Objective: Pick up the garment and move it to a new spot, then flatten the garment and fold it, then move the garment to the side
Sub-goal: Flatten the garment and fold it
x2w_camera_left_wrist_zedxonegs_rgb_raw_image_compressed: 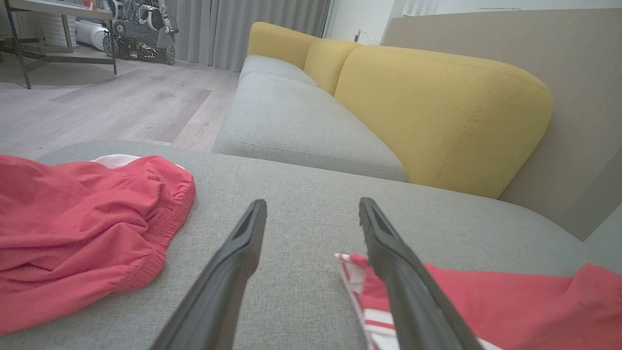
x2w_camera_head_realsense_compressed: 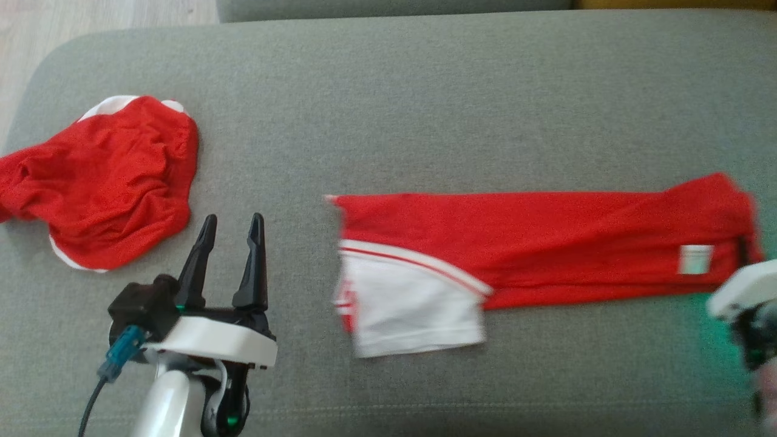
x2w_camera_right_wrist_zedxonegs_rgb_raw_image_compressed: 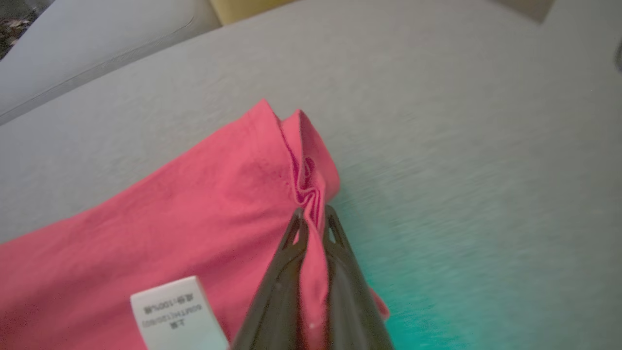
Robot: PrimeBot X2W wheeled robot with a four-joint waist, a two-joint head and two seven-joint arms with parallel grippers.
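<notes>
The garment (x2w_camera_head_realsense_compressed: 546,237), red with a white sleeve part (x2w_camera_head_realsense_compressed: 413,303), lies as a long flat strip across the grey cushion (x2w_camera_head_realsense_compressed: 425,109). A white label (x2w_camera_head_realsense_compressed: 695,259) sits near its right end. In the right wrist view my right gripper (x2w_camera_right_wrist_zedxonegs_rgb_raw_image_compressed: 314,214) is shut on a bunched red fold at that end of the garment (x2w_camera_right_wrist_zedxonegs_rgb_raw_image_compressed: 194,218), beside the label (x2w_camera_right_wrist_zedxonegs_rgb_raw_image_compressed: 175,311). Its pale wrist (x2w_camera_head_realsense_compressed: 740,291) shows at the right edge of the head view. My left gripper (x2w_camera_head_realsense_compressed: 233,218) stands open and empty above the cushion, left of the garment's sleeve end. The left wrist view shows the same gripper (x2w_camera_left_wrist_zedxonegs_rgb_raw_image_compressed: 312,204) with the garment (x2w_camera_left_wrist_zedxonegs_rgb_raw_image_compressed: 510,301) at its right.
A second red piece of clothing (x2w_camera_head_realsense_compressed: 109,182) lies crumpled at the cushion's left end, also in the left wrist view (x2w_camera_left_wrist_zedxonegs_rgb_raw_image_compressed: 73,228). Wooden floor (x2w_camera_head_realsense_compressed: 91,24) lies beyond the cushion's far left corner. A sofa with yellow back cushions (x2w_camera_left_wrist_zedxonegs_rgb_raw_image_compressed: 437,112) stands behind.
</notes>
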